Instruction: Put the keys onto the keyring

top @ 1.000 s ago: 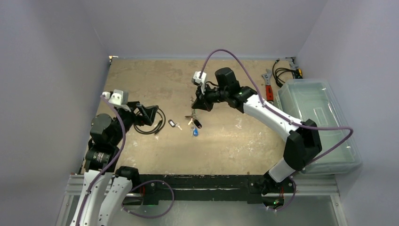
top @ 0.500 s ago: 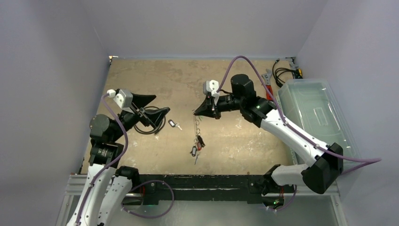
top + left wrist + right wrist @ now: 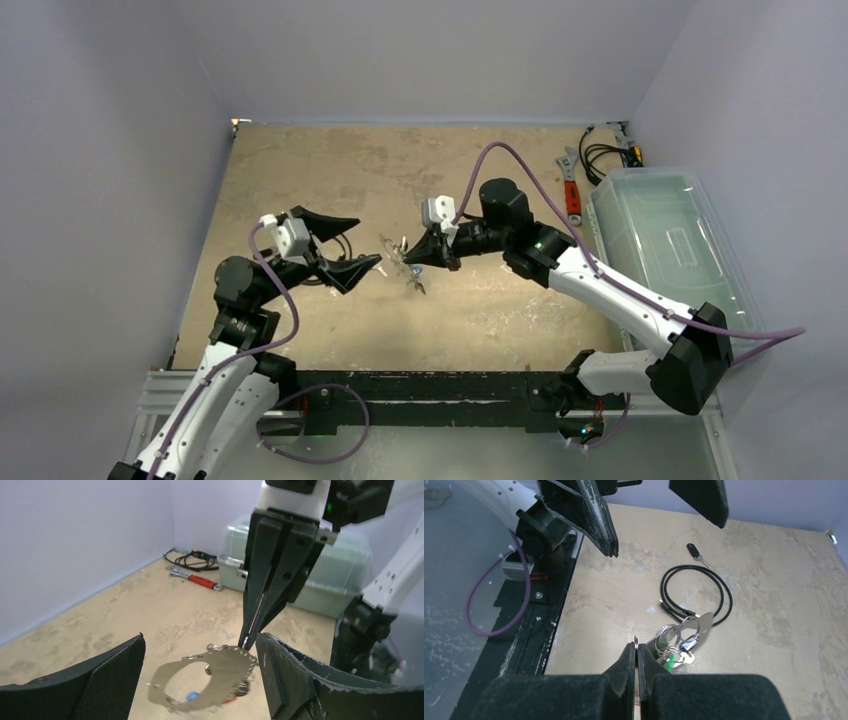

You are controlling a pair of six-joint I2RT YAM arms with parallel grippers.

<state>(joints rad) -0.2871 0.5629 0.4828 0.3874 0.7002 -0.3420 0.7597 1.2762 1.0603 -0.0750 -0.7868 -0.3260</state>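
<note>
My right fingers point(image 3: 636, 655) are pinched shut on the thin rim of the keyring point(image 3: 227, 670), holding it clear of the tabletop point(image 3: 480, 310) at mid-frame in the top view. Several keys point(image 3: 672, 659) dangle under it. My left fingers point(image 3: 355, 268) stand wide apart just short of the ring, gripping nothing. With so narrow a hold, a nudge from the left could twist the ring or knock it loose. One black-headed key point(image 3: 694, 550) lies apart beyond the cable loop point(image 3: 662, 587) and could be forgotten.
</note>
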